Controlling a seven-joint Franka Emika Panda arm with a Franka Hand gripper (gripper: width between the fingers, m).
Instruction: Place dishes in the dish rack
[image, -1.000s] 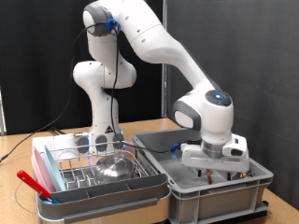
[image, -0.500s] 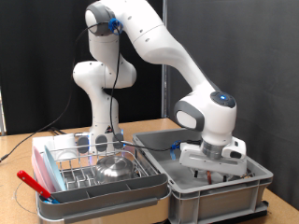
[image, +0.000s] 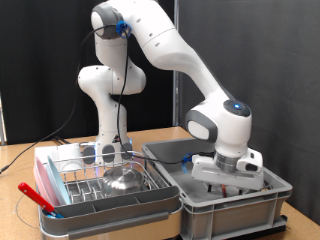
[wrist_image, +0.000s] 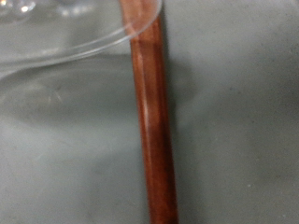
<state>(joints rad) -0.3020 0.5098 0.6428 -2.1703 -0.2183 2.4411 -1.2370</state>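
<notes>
The dish rack (image: 92, 176), silver wire in a grey tray (image: 47, 186), stands at the exterior view's lower left. A shiny steel bowl (image: 124, 181) rests in it. My gripper (image: 231, 181) is sunk into the grey crate (image: 235, 208) to the exterior view's right of the rack, and the crate wall hides only part of its fingers. The wrist view shows no fingers. It looks close onto the crate's grey floor (wrist_image: 234, 121), where a reddish-brown utensil handle (wrist_image: 155, 131) lies under the rim of a piece of clear glassware (wrist_image: 65, 42).
A red-handled utensil (image: 34, 196) lies across the rack's near left corner. The robot's base (image: 110, 130) stands behind the rack. The crate's tall walls surround the hand. Both containers sit on a wooden table (image: 20, 160) before a black curtain.
The hand has sunk slightly lower into the grey crate. The rack and bowl have not moved.
</notes>
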